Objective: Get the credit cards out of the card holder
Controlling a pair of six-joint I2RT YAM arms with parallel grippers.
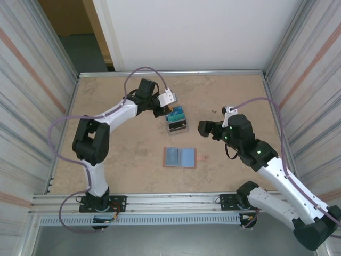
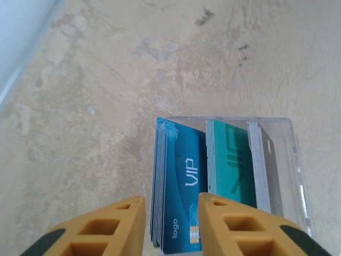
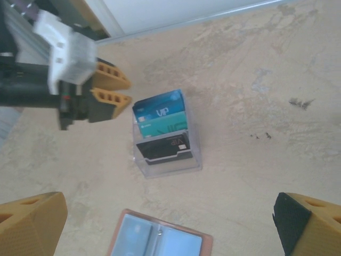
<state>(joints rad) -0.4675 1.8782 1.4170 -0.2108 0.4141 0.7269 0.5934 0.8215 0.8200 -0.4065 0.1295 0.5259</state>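
The card holder [image 1: 180, 157] lies open and flat mid-table, tan-rimmed with pale blue-grey panels; it is also at the bottom of the right wrist view [image 3: 160, 242]. Whether cards sit in its panels I cannot tell. Behind it, credit cards stand in a clear stand [image 1: 177, 121]: a blue card [image 2: 184, 181], a teal one [image 2: 229, 160] and a dark one [image 3: 162, 146]. My left gripper [image 2: 171, 205] is at the stand's far end, its jaws parted just short of the blue card stack. My right gripper [image 3: 169, 213] hovers wide open right of the stand, holding nothing.
The tan tabletop [image 1: 122, 154] is fenced by corrugated walls on the left and right and a white panel at the back. A metal rail [image 1: 170, 200] runs along the near edge. Small dark specks [image 3: 298, 102] mark the surface right of the stand.
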